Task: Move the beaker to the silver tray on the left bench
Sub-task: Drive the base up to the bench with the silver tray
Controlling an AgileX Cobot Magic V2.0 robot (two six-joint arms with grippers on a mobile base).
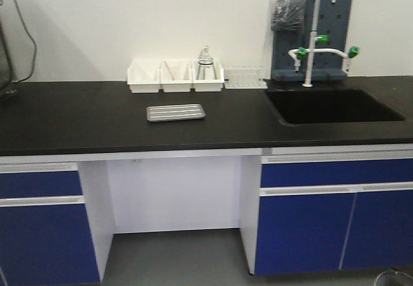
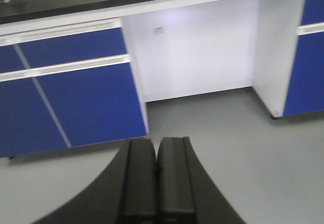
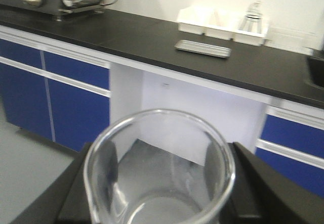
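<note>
My right gripper (image 3: 161, 198) grasps the beaker (image 3: 152, 153), held well short of the bench (image 1: 77, 121); the frame edge cuts off its base. My left gripper (image 2: 157, 183) is clenched, pads meeting, above the floor. On the bench the silver tray (image 1: 175, 112) lies before white bins (image 1: 175, 76), left of the sink (image 1: 335, 105).

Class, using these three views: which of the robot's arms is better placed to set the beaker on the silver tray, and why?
Right. The right gripper grips the beaker and faces the silver tray on the bench; the left gripper is shut, empty, aimed low at the cabinets.
</note>
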